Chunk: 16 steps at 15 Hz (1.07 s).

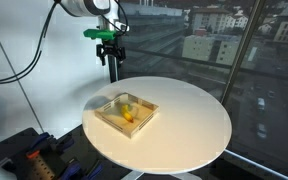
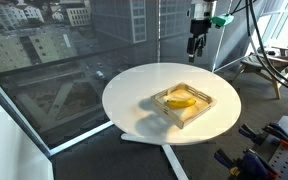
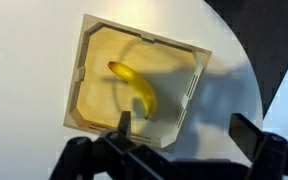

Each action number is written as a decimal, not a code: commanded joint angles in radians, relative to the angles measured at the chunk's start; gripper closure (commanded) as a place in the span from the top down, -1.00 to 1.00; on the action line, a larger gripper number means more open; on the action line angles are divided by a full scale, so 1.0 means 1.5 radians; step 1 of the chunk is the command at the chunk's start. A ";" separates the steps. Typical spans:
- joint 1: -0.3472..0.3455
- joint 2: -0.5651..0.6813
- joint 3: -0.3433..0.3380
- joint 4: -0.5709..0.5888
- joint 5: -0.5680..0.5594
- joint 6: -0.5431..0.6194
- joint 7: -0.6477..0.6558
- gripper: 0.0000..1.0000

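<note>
One arm, one gripper (image 1: 110, 57), fingers spread wide, nothing between them. In both exterior views it hangs well above the round white table (image 1: 189, 110), over the tray. Contact with anything: none.

Gripper also shows in an exterior view (image 2: 195, 46), pointing straight down, with a green part on the wrist above it. Wrist view: both dark fingers come in from the bottom of the frame and the gripper (image 3: 182, 122) faces down at the tray's near side.

The yellow curved banana (image 1: 127, 112) lies flat on the floor of the shallow square light-wood tray (image 1: 146, 124), roughly diagonal and near the middle. It is the only item in there. Same read in an exterior view: banana (image 2: 181, 100) inside the tray (image 2: 189, 124), clear of all four walls. In the wrist view the banana (image 3: 136, 88) runs from upper left to lower right, lower end closer to the tray's near wall, and a grey shadow falls across the tray (image 3: 77, 85).

The tray sits flat on the table (image 2: 134, 90), slightly off centre and turned at an angle to the cameras. The bare white tabletop (image 3: 24, 60) surrounds it on all sides.

Behind: floor-to-ceiling window glass with city buildings outside. Cables trail from the arm. Blue and orange gear sits low beside the table, too small to identify.
</note>
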 commanded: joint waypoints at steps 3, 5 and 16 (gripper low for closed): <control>-0.002 0.019 0.004 0.036 0.006 0.000 -0.011 1.00; -0.001 0.031 0.004 0.052 0.006 0.001 -0.009 1.00; -0.013 0.113 0.005 0.164 0.005 -0.008 -0.044 1.00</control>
